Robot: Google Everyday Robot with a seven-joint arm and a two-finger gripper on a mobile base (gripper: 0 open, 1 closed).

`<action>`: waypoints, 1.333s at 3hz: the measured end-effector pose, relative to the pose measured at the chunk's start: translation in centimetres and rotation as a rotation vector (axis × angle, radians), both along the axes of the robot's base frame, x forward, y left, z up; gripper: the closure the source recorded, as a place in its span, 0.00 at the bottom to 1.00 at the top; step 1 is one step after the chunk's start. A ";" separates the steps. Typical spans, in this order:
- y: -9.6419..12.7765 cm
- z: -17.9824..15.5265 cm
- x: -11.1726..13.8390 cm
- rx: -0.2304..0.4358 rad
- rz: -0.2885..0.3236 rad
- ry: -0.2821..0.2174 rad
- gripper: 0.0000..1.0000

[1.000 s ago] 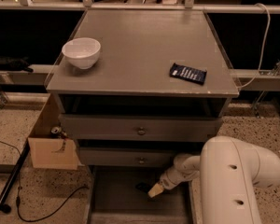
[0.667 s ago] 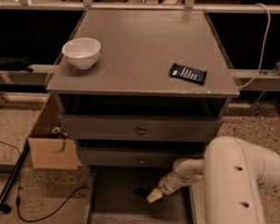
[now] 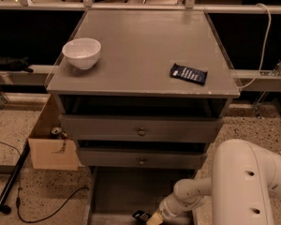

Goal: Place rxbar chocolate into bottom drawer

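The gripper (image 3: 152, 218) sits low over the bottom drawer (image 3: 116, 192), apparently touching the rxbar chocolate (image 3: 141, 215) (whether clamped, I cannot tell).

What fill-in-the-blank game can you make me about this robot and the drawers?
The bowl on the cabinet top is coloured ____. The dark blue bar lies on the picture's ____ side of the bowl. The gripper, beside the rxbar chocolate, is down at the bottom drawer, which is ____, not shut.
Missing words: white, right, open.
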State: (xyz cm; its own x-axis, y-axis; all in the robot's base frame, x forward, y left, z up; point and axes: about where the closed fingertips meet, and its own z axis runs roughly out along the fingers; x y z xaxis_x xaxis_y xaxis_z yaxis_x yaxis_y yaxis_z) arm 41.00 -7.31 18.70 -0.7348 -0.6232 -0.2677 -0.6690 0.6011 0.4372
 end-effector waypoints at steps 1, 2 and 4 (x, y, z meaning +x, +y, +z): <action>0.0 0.0 0.0 0.000 0.000 0.000 1.00; -0.7 -3.1 -0.5 -0.017 -0.014 0.052 1.00; -0.7 -3.1 -0.5 -0.017 -0.015 0.052 0.73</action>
